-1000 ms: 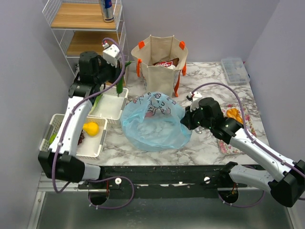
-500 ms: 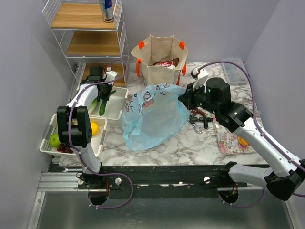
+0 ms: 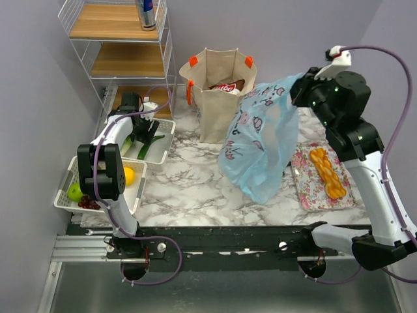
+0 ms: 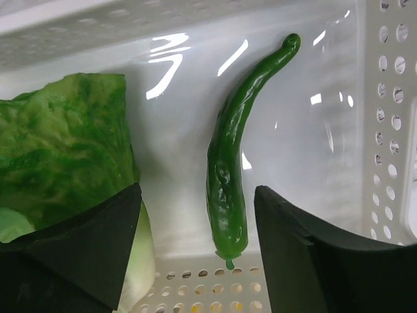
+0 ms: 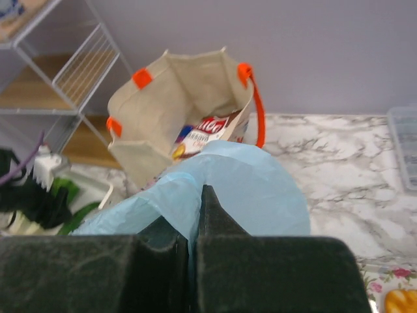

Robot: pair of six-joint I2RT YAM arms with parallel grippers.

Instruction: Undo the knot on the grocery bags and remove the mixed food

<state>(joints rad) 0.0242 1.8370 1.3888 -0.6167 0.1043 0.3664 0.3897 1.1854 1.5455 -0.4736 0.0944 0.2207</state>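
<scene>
Your right gripper (image 5: 192, 225) pinches thin translucent light-blue cartoon-print plastic bag (image 3: 260, 140), hanging crumpled over marble tabletop (image 3: 189, 189); half second ago it was already partly lifted. Your left gripper (image 4: 195, 215) now spread wide, slim green cucumber (image 4: 227, 176) lying free in white perforated basket (image 4: 313, 117).

Bags: two, tote (image 3: 218, 104) and blue bag (image 3: 260, 140)
Bins: two left of the tote, far bin (image 3: 159, 151), near bin (image 3: 133, 195)
Greens: one cucumber (image 4: 228, 169), one lettuce (image 4: 65, 143)
Fruit: one yellow fruit (image 3: 128, 175), one green fruit (image 3: 75, 192), one bunch of grapes (image 3: 85, 203)
Drinks: one can (image 3: 147, 13), on one rack (image 3: 124, 60) left of the tote
Snacks: one packet (image 3: 223, 86), in the tote
Bread: one loaf (image 3: 326, 171) on one plate (image 3: 306, 192), right of the tote
</scene>
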